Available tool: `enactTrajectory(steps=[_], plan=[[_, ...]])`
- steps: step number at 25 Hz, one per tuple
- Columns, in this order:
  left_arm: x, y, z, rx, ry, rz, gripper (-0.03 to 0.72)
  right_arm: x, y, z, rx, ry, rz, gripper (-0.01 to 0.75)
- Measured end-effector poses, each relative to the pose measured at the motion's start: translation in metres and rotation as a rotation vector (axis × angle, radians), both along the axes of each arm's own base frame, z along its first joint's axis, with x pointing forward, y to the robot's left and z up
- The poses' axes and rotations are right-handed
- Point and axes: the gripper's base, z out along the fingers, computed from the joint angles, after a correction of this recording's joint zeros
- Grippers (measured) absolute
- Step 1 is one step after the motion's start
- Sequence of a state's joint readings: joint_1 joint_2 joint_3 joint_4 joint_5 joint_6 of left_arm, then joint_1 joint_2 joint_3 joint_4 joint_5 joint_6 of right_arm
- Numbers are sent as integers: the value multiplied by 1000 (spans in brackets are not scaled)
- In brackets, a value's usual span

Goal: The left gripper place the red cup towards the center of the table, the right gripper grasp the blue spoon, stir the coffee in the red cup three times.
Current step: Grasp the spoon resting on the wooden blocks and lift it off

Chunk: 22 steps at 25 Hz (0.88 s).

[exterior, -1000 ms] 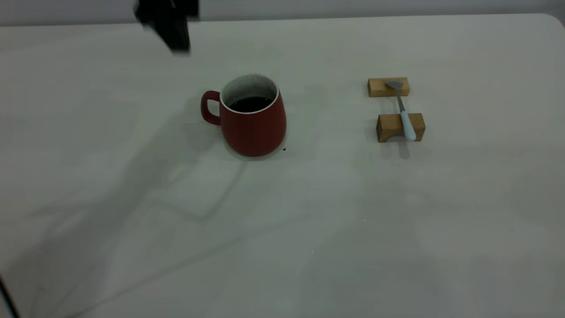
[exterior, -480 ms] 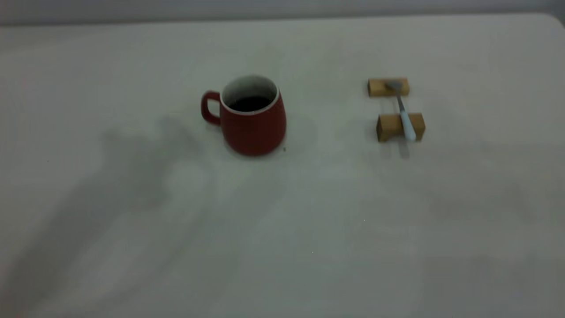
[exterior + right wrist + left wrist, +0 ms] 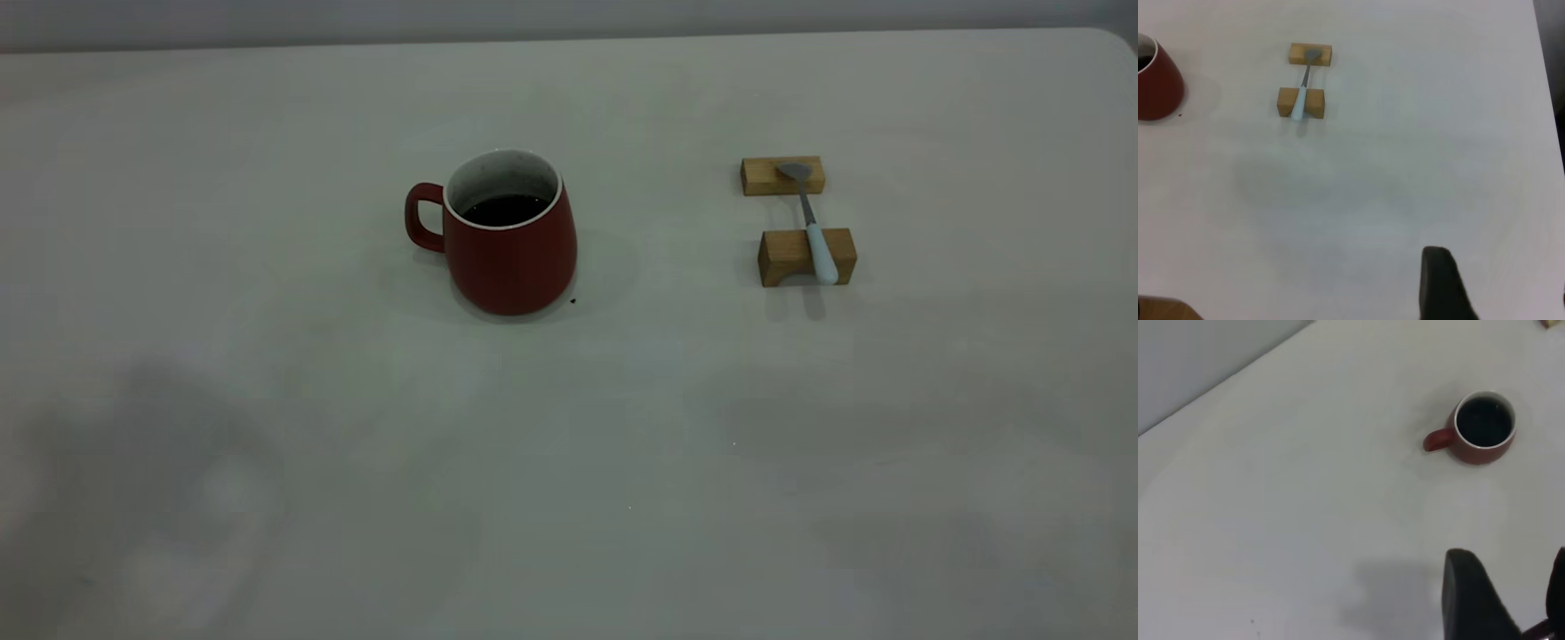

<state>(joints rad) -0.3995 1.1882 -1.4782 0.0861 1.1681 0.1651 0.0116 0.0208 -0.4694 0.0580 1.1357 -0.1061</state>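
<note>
The red cup (image 3: 510, 233) with coffee (image 3: 505, 209) stands released near the table (image 3: 267, 178) centre, left gripper (image 3: 1501, 597) spread apart; next the right gripper (image 3: 1498, 283), fingers also apart, must reach the blue spoon (image 3: 813, 227) on two wooden blocks (image 3: 805, 256).

Left gripper (image 3: 1503, 597): two matte black, rounded fingers, a thin red part at their base. Right gripper (image 3: 1441, 283): one black finger visible.
</note>
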Motion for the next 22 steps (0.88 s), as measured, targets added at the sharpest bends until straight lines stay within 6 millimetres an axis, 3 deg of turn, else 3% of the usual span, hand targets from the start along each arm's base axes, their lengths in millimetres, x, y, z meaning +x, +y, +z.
enactTrajectory(steps=[5, 12, 17, 22], plan=[[-62, 25, -8, -56, -45, 24, 351, 0, 0, 0, 0, 0, 0, 472], [-144, 58, -63, -161, -63, 119, 351, 0, 0, 0, 0, 0, 0, 472], [-177, 72, -116, -164, -77, 307, 351, 0, 0, 0, 0, 0, 0, 472], [-199, 74, -154, -193, -124, 417, 351, 0, 0, 0, 0, 0, 0, 472]])
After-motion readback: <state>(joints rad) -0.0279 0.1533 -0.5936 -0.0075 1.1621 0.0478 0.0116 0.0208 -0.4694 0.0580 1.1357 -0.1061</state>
